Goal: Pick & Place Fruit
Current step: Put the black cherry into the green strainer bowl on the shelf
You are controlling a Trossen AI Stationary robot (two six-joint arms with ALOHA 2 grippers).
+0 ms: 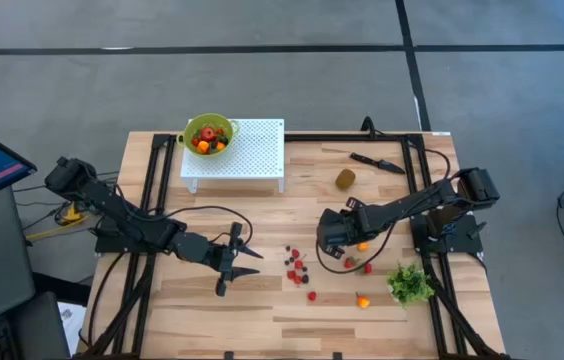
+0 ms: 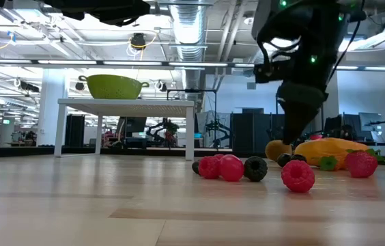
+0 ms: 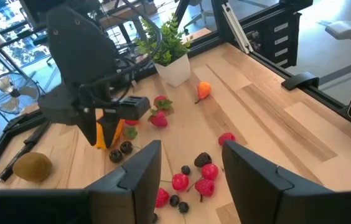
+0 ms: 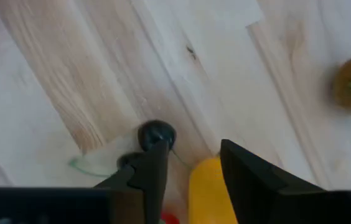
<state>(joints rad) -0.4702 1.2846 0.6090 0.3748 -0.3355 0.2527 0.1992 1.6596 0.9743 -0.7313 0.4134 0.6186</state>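
Observation:
Small red and dark berries point(image 1: 297, 266) lie scattered on the wooden table between my two grippers. The elongated orange fruit point(image 1: 362, 246) lies to their right, and the brownish kiwi point(image 1: 345, 179) sits farther back. My right gripper point(image 1: 334, 243) is open and points down, its fingers on either side of the orange fruit's end point(image 4: 210, 193), next to a dark berry point(image 4: 157, 134). My left gripper point(image 1: 252, 257) is open and hovers to the left of the berries point(image 3: 191, 177), touching nothing. My right gripper comes from above, pointing down, with one finger point(image 4: 250, 177) close against the side of the orange fruit's end point(image 4: 216, 180). I cannot tell whether it touches. The fruit lies on the table.
A green colander point(image 1: 208, 135) holding fruit stands on a white perforated stand point(image 1: 252, 155) at the far edge. A black knife point(image 1: 377, 160) lies far right. A green leafy bunch point(image 1: 409, 285) and a small orange fruit point(image 1: 362, 300) sit near right. Strawberries point(image 3: 159, 112) lie beside the orange fruit.

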